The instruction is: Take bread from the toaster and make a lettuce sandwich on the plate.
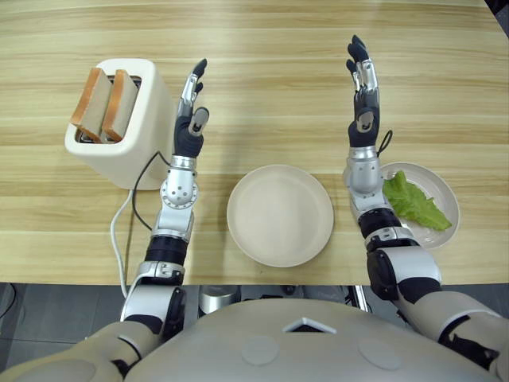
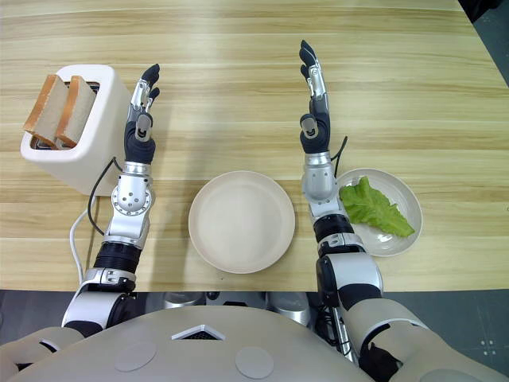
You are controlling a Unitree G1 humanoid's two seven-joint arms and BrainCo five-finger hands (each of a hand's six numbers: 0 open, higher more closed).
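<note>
A cream toaster [image 1: 131, 151] stands at the left of the wooden table with two slices of toasted bread [image 1: 105, 103] sticking up from its slots. An empty cream plate [image 1: 280, 215] lies in the middle near the front edge. A green lettuce leaf [image 1: 415, 204] rests on a smaller plate [image 1: 440, 188] to the right. My left hand [image 1: 192, 111] is held just right of the toaster, fingers straight and open, holding nothing. My right hand [image 1: 364, 87] is above and left of the lettuce plate, also open and holding nothing.
The toaster's white cable [image 1: 119, 239] runs down from it over the table's front edge, beside my left forearm. Bare wooden table [image 1: 270, 64] stretches behind the hands.
</note>
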